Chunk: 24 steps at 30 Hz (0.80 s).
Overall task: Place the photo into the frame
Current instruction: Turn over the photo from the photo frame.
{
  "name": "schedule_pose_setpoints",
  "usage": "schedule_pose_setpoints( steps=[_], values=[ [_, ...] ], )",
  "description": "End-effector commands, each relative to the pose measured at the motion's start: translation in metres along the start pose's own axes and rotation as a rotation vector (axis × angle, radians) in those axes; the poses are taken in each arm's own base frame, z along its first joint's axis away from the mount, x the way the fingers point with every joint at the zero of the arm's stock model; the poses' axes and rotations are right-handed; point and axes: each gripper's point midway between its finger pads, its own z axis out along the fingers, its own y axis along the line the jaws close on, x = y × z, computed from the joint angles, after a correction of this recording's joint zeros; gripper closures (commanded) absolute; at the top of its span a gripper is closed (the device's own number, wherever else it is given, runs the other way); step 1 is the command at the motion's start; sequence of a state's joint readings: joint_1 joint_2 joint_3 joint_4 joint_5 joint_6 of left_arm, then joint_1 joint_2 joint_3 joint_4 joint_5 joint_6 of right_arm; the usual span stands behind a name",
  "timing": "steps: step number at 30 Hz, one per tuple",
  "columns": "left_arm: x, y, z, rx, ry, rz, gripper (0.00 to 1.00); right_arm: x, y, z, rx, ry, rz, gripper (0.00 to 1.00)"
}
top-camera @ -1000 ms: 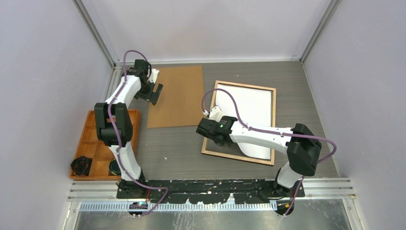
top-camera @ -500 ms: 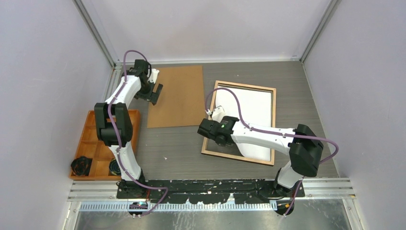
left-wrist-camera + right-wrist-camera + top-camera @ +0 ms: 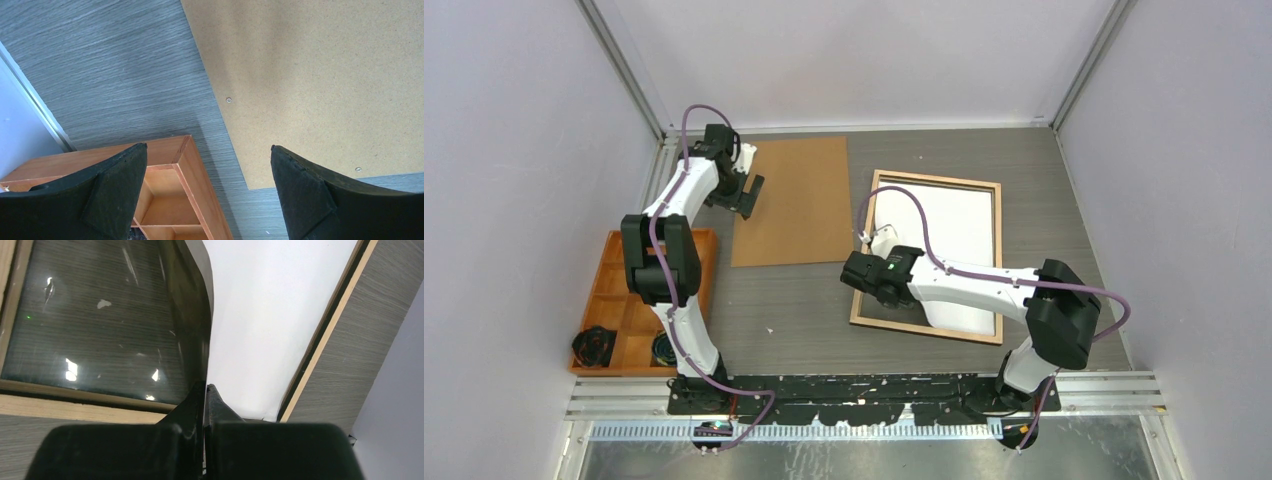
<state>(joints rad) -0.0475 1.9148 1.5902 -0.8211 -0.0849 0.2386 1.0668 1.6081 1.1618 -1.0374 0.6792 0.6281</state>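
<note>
- The frame [image 3: 998,250] lies flat on the table [image 3: 794,300], wood-coloured back up. It sits right under the right gripper [image 3: 874,238]. Its long axis runs away from the arm bases, with the near end kicked slightly towards the left arm.
- The photo [image 3: 944,240] is inside the frame, white back up, with its long axis lined up with the frame's. It isn't flat – the long edge on the gripper's side is pulled up off the frame, and the rest sags down to the far rail.
- In the right wrist view, the right gripper [image 3: 205,387] is fully closed and pinches that raised edge of the photo [image 3: 270,315]. The sheet stands up from the fingertips and curls over, dark glossy print side to one side of the fingers and plain white back to the other.
- Below the dark side there's a clear pane [image 3: 100,325] sitting in the frame [image 3: 75,409]; the table grain and some glare spots show through it.
- The left gripper [image 3: 749,195] is spread about as wide as it goes – nothing in it, touching nothing. It hangs over the long edge of the brown backing board [image 3: 789,200], well apart from the frame.
- In the left wrist view, one finger of the left gripper [image 3: 207,195] is over the backing board [image 3: 310,75]. The other is over the corner of the orange compartment tray [image 3: 170,165].
</note>
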Motion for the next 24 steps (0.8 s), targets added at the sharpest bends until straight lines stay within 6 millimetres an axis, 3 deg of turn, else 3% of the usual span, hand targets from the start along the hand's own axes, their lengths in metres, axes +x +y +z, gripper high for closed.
schedule_pose_setpoints(
  steps=[1, 4, 7, 13, 16, 24],
  values=[
    [-0.016, 0.006, -0.022, -0.017, -0.067, -0.005, 0.05, 0.004, -0.01, 0.006, 0.016, 0.009, 0.023, 0.99],
    [-0.016, 0.005, -0.021, -0.017, -0.065, -0.003, 0.05, 0.005, -0.006, 0.007, -0.002, 0.016, 0.021, 0.99],
    [-0.017, 0.006, -0.022, -0.019, -0.068, -0.003, 0.05, 0.006, 0.003, 0.007, -0.039, 0.031, 0.011, 0.9],
    [-0.017, 0.007, -0.021, -0.021, -0.066, 0.0, 0.05, 0.002, 0.018, 0.003, -0.127, 0.032, 0.012, 0.2],
    [-0.017, 0.006, -0.02, -0.02, -0.064, 0.001, 0.05, -0.002, 0.025, -0.002, -0.178, 0.024, 0.017, 0.01],
    [-0.015, 0.006, -0.021, -0.018, -0.061, 0.01, 0.05, 0.001, 0.051, -0.022, -0.398, 0.059, -0.017, 0.0]
  ],
)
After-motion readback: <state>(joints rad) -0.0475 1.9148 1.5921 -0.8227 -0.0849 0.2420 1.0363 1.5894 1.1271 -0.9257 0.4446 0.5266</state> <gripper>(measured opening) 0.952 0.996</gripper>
